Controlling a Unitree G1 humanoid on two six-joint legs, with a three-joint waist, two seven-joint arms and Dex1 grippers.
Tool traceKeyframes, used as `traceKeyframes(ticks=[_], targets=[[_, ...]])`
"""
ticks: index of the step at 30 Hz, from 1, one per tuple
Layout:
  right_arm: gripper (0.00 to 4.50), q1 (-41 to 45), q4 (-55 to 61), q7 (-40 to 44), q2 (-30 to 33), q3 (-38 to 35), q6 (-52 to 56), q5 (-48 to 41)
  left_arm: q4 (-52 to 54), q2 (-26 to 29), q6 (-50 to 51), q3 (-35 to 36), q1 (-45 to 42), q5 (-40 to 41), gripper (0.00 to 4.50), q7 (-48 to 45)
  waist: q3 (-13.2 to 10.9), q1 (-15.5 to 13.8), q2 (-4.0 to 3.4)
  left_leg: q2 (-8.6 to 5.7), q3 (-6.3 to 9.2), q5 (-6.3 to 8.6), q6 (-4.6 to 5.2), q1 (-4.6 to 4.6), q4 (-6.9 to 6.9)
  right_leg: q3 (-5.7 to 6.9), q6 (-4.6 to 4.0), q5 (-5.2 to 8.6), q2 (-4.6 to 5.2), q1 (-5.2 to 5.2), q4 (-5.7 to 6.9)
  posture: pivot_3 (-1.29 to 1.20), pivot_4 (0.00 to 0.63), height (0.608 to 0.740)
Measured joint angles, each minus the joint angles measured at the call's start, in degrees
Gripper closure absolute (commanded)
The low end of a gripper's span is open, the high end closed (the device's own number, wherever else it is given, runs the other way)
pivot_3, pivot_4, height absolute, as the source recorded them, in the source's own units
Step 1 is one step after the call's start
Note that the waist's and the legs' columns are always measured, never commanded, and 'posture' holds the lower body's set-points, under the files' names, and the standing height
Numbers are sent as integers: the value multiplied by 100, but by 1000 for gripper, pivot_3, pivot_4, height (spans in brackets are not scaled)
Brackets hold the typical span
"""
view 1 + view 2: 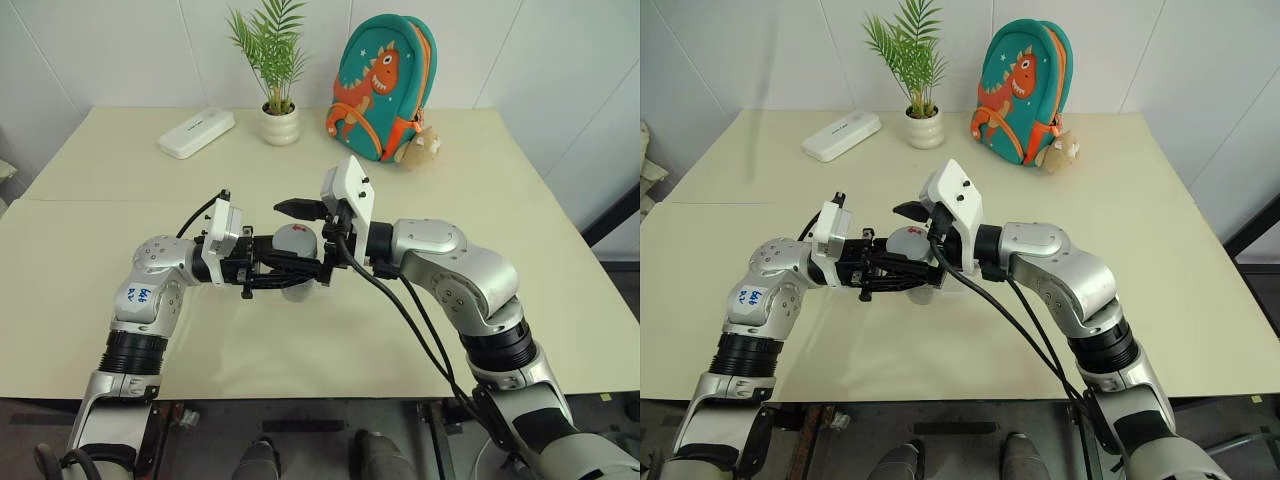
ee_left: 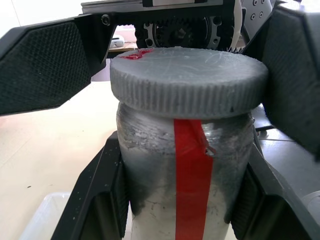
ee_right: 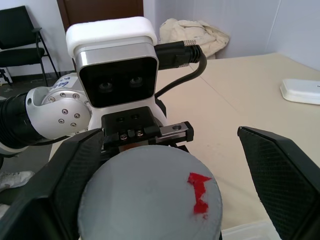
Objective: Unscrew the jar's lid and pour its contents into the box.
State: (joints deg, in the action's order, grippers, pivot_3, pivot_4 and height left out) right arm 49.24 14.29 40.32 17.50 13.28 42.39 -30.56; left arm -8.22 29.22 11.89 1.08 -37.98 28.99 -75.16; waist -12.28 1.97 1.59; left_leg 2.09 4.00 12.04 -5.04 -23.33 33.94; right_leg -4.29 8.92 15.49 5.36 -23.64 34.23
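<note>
The left gripper [image 2: 180,200] is clamped on the jar [image 2: 185,170], held above the table [image 1: 480,200]. The right gripper [image 3: 165,180] is wide apart around the lid [image 3: 150,200], probably not touching. Squeeze evenly, then twist.

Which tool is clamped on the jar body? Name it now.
The left tool: its fingers press both sides of the jar below the lid. The right tool stands open, its fingers flanking the lid without gripping.
</note>
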Motion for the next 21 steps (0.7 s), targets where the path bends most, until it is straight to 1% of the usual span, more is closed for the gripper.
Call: traceKeyframes(ticks=[6, 21], targets=[[41, 0, 5, 18, 36, -7, 2, 31, 0, 0, 9, 0, 0, 0, 2385, 15, 0, -3, 0, 0, 0, 0, 0, 0, 0, 0, 0, 0, 0, 0, 0, 0, 150, 740], [41, -165, 519, 20, 550, -181, 273, -102, -2, 0, 12, 5, 0, 1, 2385, 66, 0, -3, 0, 0, 0, 0, 0, 0, 0, 0, 0, 0, 0, 0, -2, 0, 150, 740]])
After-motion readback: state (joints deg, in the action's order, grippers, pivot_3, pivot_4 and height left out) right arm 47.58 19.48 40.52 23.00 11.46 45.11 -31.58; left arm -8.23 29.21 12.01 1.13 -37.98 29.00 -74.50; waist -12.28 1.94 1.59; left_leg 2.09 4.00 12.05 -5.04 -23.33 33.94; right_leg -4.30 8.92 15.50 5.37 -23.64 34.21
